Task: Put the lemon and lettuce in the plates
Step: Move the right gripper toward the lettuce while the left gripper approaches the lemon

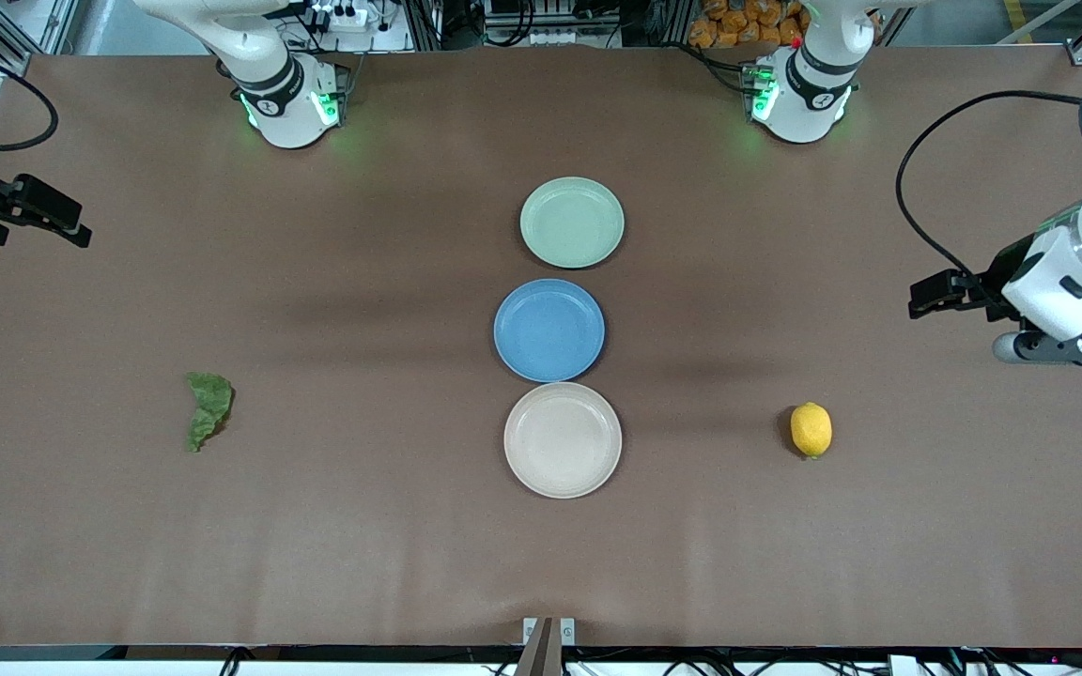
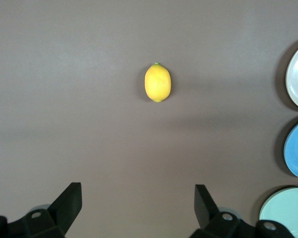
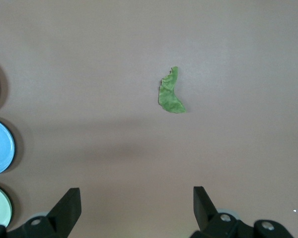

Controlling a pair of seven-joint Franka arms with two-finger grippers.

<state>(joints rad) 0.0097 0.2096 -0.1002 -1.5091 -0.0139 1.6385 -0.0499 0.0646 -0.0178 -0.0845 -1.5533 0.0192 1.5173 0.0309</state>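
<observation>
Start configuration: lemon and lettuce lie untouched on the counter, with both grippers raised at the counter's ends.

Front view: three plates are lined up at mid-counter, the pale green plate nearest the bases, the blue plate in the middle, the beige plate nearest the camera; all are empty. The lemon is seen toward the left arm's end, the lettuce toward the right arm's, presumably one item per arm. The counter is matte brown; cabling is visible past its edge. Left wrist view: the left gripper is held over bare counter, jaws wide, empty, lemon ahead. Right wrist view: the right gripper is likewise held wide and empty, lettuce ahead.
</observation>
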